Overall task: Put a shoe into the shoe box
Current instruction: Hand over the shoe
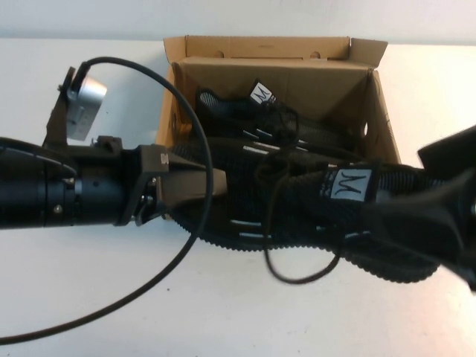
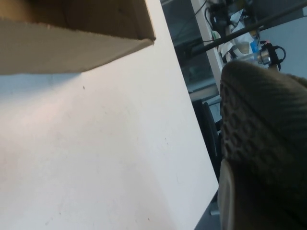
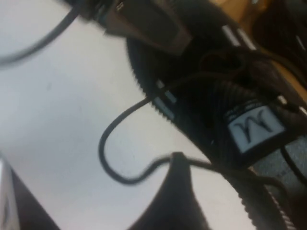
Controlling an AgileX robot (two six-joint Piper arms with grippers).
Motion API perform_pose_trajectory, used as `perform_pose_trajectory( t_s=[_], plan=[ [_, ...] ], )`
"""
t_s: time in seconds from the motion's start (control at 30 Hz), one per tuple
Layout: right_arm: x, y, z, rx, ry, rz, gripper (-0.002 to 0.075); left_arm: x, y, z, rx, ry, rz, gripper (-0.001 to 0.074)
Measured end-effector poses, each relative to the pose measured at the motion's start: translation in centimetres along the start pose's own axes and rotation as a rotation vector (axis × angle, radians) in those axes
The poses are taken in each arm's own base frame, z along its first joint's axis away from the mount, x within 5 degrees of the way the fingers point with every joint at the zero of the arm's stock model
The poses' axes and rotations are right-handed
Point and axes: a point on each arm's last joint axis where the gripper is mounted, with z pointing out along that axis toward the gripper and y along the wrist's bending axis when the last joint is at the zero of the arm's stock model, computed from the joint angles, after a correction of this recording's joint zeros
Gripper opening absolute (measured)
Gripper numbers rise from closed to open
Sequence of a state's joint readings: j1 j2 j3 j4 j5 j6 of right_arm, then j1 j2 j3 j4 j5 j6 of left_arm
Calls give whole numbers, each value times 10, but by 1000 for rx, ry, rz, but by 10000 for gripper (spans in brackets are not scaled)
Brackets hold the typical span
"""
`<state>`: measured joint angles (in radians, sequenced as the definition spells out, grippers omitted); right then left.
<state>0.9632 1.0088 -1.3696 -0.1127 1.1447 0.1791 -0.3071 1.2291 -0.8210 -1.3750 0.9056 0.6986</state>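
one shoe (image 1: 260,123) fills the box (image 1: 192,48) floor; a second shoe (image 1: 320,216) is held above its near wall, blocking entry. table (image 1: 111,297) near edge stays bare except a cable (image 1: 178,253).

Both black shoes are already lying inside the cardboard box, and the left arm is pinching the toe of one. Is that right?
Not quite. Only one shoe lies inside the shoe box. The second shoe is held higher, above the box's near edge. The high view shows this. The left gripper does pinch its toe; the open right gripper is at its heel end.
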Motion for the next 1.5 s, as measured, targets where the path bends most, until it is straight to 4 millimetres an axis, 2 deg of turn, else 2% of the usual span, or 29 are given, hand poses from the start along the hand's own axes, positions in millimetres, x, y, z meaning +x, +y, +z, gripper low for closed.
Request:
perform_pose_trajectory(
  t_s=[0.13,0.43,0.73,0.93,1.07,1.2,1.5],
  plan=[
    [-2,-3,0,26,-21,179,538,-3,0,0,-1,-28,27,136],
    [5,-4,-2,47,42,278,537,-5,0,0,0,-58,32,135],
    [-6,-4,-6,11,-97,516,537,-7,-3,0,32,-74,78,135],
    [-8,-14,-5,33,-122,627,537,-7,-3,0,32,-76,114,135],
    [-7,-23,4,-6,-141,727,537,-7,-4,0,35,-80,115,135],
    [-1,-26,24,-113,-107,813,536,-8,-4,0,38,-86,115,135],
    [1,-33,62,-170,-79,861,537,-8,-4,0,35,-94,116,135]
  ],
)
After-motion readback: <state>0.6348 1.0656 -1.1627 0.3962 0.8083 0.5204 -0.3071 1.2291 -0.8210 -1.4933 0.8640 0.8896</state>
